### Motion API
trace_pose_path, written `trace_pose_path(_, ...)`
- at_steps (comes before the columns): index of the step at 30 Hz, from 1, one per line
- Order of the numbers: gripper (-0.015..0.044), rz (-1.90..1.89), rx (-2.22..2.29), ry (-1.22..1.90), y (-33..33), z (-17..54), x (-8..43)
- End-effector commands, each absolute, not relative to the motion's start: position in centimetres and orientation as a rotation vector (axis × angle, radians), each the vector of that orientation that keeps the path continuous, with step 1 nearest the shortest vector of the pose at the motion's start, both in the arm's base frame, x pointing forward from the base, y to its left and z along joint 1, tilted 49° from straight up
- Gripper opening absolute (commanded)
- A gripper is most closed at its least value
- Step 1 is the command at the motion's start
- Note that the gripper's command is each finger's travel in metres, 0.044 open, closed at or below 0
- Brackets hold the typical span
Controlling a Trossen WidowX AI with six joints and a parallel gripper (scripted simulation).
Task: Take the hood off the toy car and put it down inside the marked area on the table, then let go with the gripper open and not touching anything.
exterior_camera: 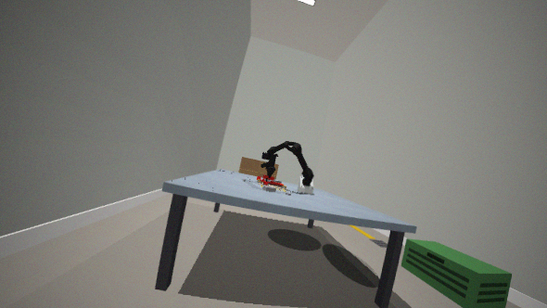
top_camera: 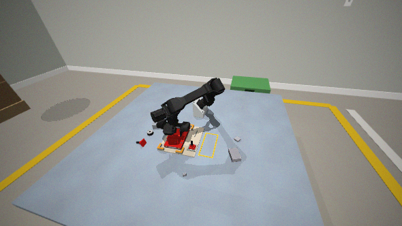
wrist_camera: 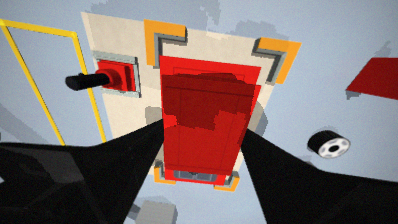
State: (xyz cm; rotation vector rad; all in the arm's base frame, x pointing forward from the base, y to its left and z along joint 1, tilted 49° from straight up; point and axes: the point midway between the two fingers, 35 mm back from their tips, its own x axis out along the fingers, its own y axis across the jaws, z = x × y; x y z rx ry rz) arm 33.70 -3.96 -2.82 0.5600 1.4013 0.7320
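Observation:
The red toy car (top_camera: 173, 146) (wrist_camera: 175, 63) sits on a cream board (top_camera: 187, 154) (wrist_camera: 95, 35) between orange corner brackets. My gripper (top_camera: 177, 131) (wrist_camera: 203, 126) is shut on the red hood (wrist_camera: 200, 152), one black finger at each long side. The hood lies over the car body in the wrist view, seemingly slightly raised; its exact height cannot be told. A grey engine bay (wrist_camera: 195, 176) shows past its lower edge. The marked area, a yellow outline (top_camera: 206, 156) (wrist_camera: 39, 28), lies on the table beside the board and shows nothing inside.
A red piece with a black handle (top_camera: 191, 147) (wrist_camera: 117, 77) stands on the board, between the car and the outline. A wheel (top_camera: 150, 133) (wrist_camera: 333, 147) and another red piece (top_camera: 142, 142) (wrist_camera: 377, 80) lie beyond the board's other side. A grey block (top_camera: 235, 154) lies past the outline.

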Motion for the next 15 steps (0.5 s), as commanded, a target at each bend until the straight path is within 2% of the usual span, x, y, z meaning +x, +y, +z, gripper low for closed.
trace_pose_path(1,0.0,0.733,0.552,1.4,-4.2,-2.5,33.8)
trace_pose_path(15,0.0,0.731,0.551,1.401,-7.6,0.5,33.7)
